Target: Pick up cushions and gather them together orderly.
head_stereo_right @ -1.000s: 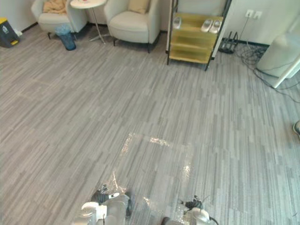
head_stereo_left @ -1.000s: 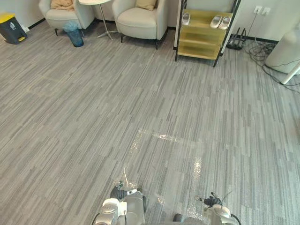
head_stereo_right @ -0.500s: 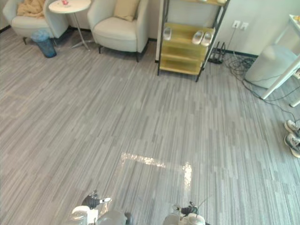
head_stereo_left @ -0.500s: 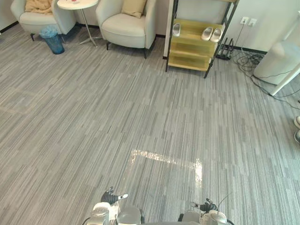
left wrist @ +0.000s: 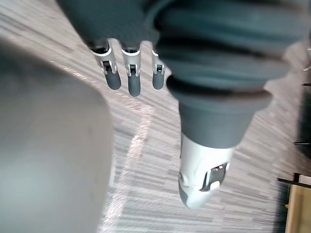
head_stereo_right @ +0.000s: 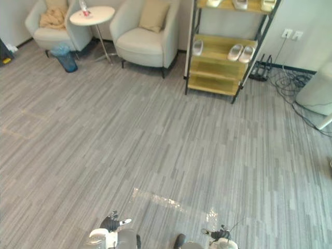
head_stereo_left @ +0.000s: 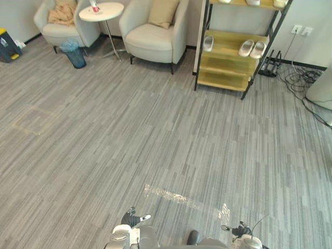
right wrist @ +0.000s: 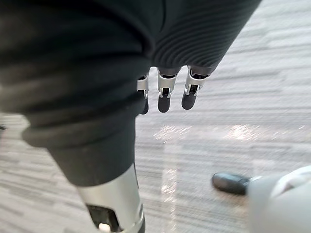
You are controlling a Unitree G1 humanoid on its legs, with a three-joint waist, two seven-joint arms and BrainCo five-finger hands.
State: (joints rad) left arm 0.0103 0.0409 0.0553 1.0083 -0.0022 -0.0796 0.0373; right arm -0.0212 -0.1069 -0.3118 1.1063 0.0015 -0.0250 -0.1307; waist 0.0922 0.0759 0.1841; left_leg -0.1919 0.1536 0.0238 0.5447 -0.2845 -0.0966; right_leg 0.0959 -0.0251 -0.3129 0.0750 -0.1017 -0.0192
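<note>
A tan cushion leans upright against the back of the nearer beige armchair, far across the floor. A tan, crumpled blanket lies on the left armchair. My left hand hangs over the grey striped floor with straight fingers and nothing in it. My right hand hangs the same way, fingers straight and holding nothing. Both hands are a long way from the cushion and blanket.
A yellow shoe rack with pale slippers stands right of the armchairs. A round white side table and a blue waste bin stand between the chairs. Cables trail at the far right. Shiny tape marks the floor near me.
The whole picture has shifted, so the camera moved: armchairs and shoe rack now show further right and more fully. Both hands still hang with nothing in them.
</note>
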